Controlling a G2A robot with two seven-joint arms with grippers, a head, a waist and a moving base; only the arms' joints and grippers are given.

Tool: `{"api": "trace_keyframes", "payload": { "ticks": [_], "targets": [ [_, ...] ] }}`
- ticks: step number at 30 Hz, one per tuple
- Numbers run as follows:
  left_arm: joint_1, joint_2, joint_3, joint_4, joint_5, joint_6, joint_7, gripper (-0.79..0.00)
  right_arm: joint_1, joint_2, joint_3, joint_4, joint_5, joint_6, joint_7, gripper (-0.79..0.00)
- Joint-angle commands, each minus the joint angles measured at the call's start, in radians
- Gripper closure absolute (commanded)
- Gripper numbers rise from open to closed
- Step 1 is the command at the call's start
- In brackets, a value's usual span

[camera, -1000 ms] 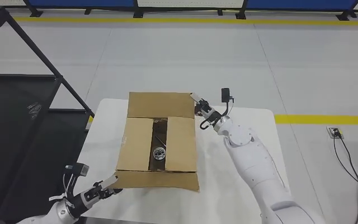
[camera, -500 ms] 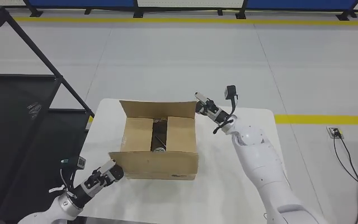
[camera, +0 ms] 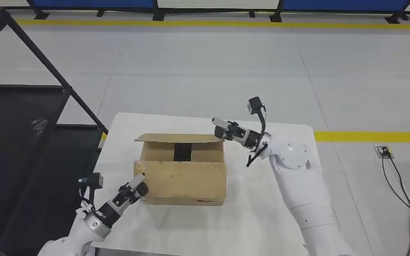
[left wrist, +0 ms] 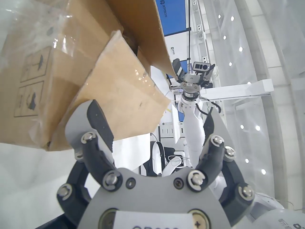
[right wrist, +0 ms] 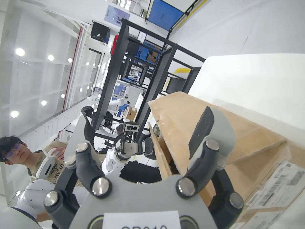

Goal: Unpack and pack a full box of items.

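A second ago the box's (camera: 182,182) long flaps stuck outward from its top edges; both now stand raised. The left fingers (left wrist: 97,117) are spread beside the near flap (left wrist: 124,86), and the right fingers (right wrist: 202,129) are spread around the far flap (right wrist: 176,115). Closing seems underway.

White table (camera: 246,211), black metal frame (camera: 64,89), yellow floor line (camera: 359,136)
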Motion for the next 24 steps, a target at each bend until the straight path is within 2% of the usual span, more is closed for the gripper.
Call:
{"api": "trace_keyframes", "payload": {
  "ticks": [1, 5, 8, 18, 24],
  "targets": [
    [-0.004, -0.002, 0.013, 0.001, 0.009, 0.001, 0.012, -0.785, -0.012, 0.004, -0.008, -0.045, -0.024, 0.105, -0.001, -0.785],
    [-0.017, -0.006, 0.036, 0.005, 0.042, 0.009, 0.042, -0.785, -0.018, 0.008, -0.042, -0.096, -0.096, 0.287, -0.011, -0.785],
    [-0.026, -0.009, 0.057, 0.003, 0.078, 0.017, 0.067, -0.785, -0.019, 0.008, -0.062, -0.111, -0.083, 0.349, 0.015, -0.785],
    [-0.041, -0.016, 0.094, 0.004, 0.118, 0.032, 0.095, -0.785, -0.042, 0.013, -0.104, -0.130, -0.039, 0.402, 0.038, -0.785],
    [-0.041, -0.018, 0.099, 0.002, 0.121, 0.035, 0.091, -0.785, -0.070, 0.016, -0.129, -0.136, -0.031, 0.388, 0.029, -0.785]
  ]
}}
